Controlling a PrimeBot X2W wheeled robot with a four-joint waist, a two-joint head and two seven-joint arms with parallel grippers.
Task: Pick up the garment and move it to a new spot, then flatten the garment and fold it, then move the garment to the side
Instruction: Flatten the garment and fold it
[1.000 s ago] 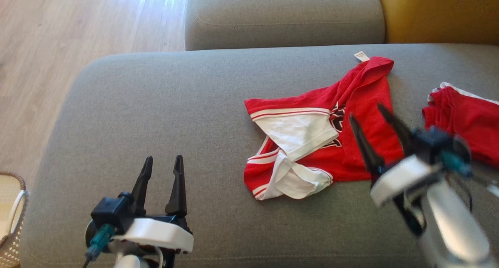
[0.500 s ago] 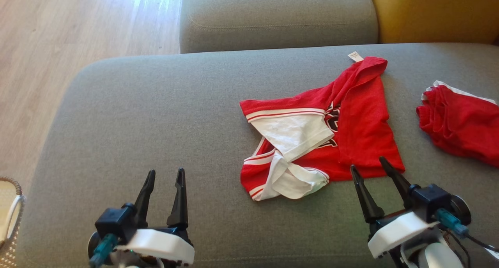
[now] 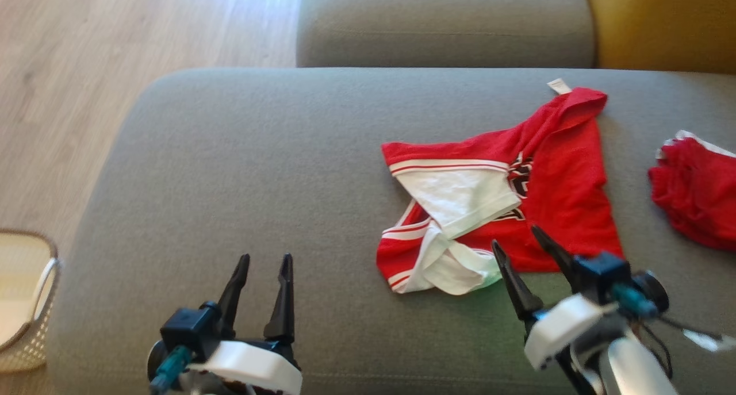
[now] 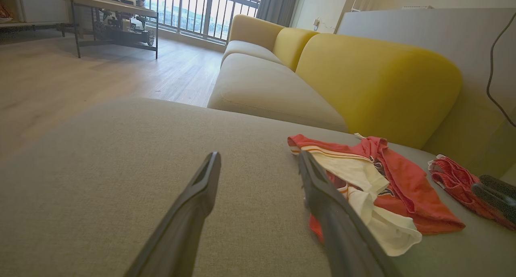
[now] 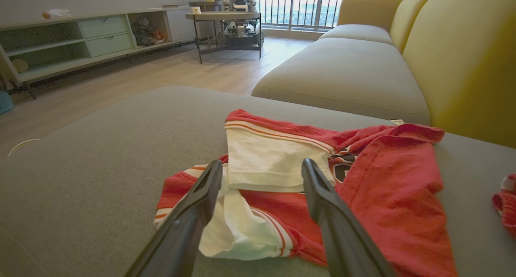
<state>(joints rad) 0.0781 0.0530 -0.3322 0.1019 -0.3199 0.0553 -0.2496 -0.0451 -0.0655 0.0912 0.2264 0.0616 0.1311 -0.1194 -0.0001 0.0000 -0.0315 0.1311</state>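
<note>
1. Red-and-white jersey (image 3: 552, 176) lies crumpled on the grey sofa seat (image 3: 259, 171), right of the seat's middle in the head view. A white panel is folded over the red cloth, and a small white label (image 3: 559, 86) sticks out at the far corner.
2. Right gripper (image 3: 514, 236): jaws wide, nothing between them. It sits at the jersey's near edge, with the fingers pointing over the bunched white part. Contact with the cloth: cannot tell.
3. Left gripper (image 3: 265, 258): jaws wide, empty, over bare seat, well apart from the jersey on its right.
4. Second red garment (image 3: 696, 199), bunched, lies on the seat right of the jersey, not touching it.
5. Wicker basket (image 3: 31, 349) stands on the wood floor (image 3: 86, 67) off the seat's left end.
</note>
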